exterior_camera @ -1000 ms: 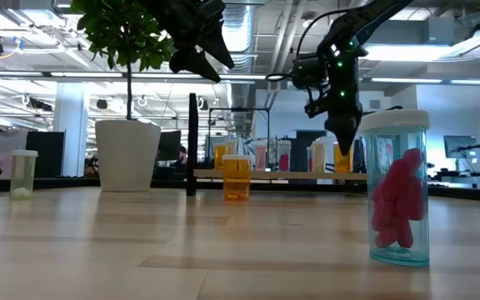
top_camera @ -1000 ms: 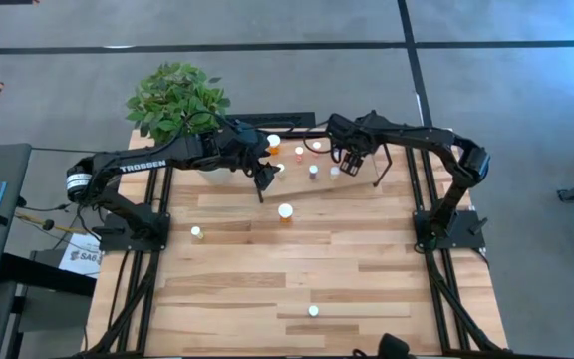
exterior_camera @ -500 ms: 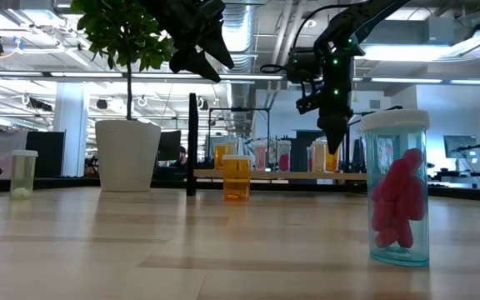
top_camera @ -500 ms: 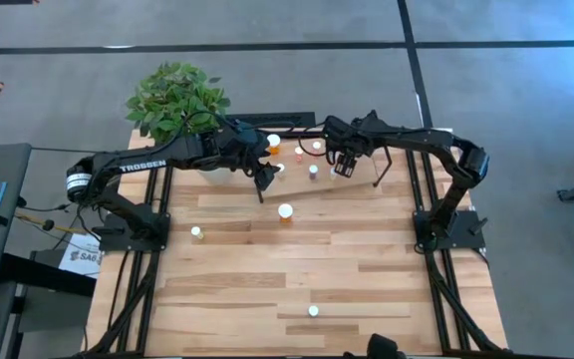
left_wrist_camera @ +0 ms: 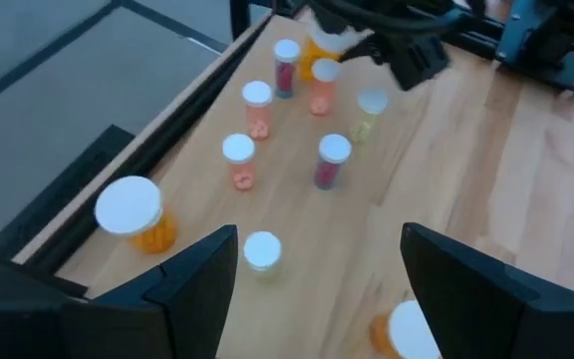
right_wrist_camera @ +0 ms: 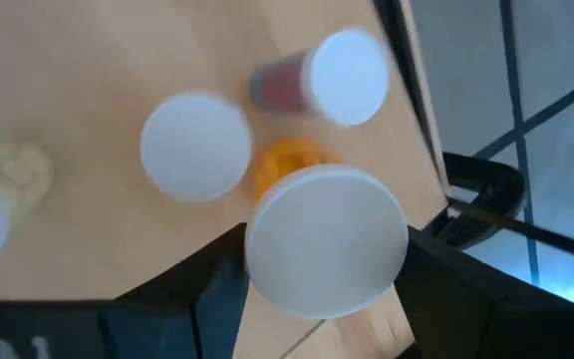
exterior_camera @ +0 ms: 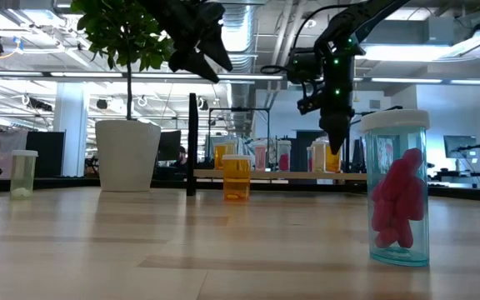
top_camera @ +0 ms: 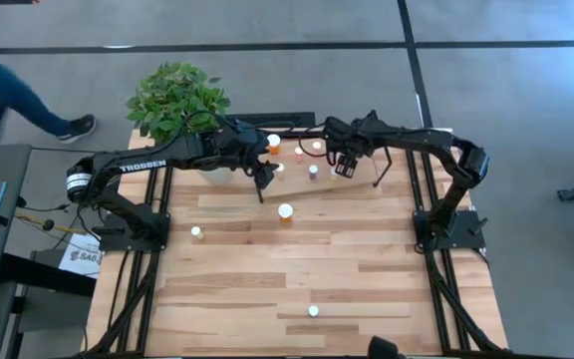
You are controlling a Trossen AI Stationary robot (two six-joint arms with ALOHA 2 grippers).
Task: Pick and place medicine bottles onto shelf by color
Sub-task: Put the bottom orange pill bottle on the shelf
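Your right gripper (top_camera: 345,166) hangs over the far end of the table, above the shelf (top_camera: 297,160), and its two fingers are open above a large bottle (right_wrist_camera: 325,242) with a broad white cap. In the right wrist view that cap sits squarely between the dark fingers (right_wrist_camera: 217,294), with an orange body showing just behind it. The jaws stand partly apart, with nothing held in them. Beside that bottle you can see other white caps standing on the shelf board, one of them on a reddish bottle (right_wrist_camera: 312,78).

The right arm reaches in from its base at the table's right edge, elbow bent, the wrist turned downward so the fingers point at the shelf.

Your left gripper (top_camera: 264,177) hovers near the shelf's left part, beside the potted plant (top_camera: 175,100). Its fingers (left_wrist_camera: 192,284) are spread wide with nothing between them. The left arm stretches from its base at the left edge diagonally toward the far middle of the table.

Several small bottles stand on the shelf. Off the shelf, an orange bottle (top_camera: 285,211) stands near the table's middle, a pale one (top_camera: 196,232) towards the left, and one with pink contents (exterior_camera: 397,188) near the front edge.
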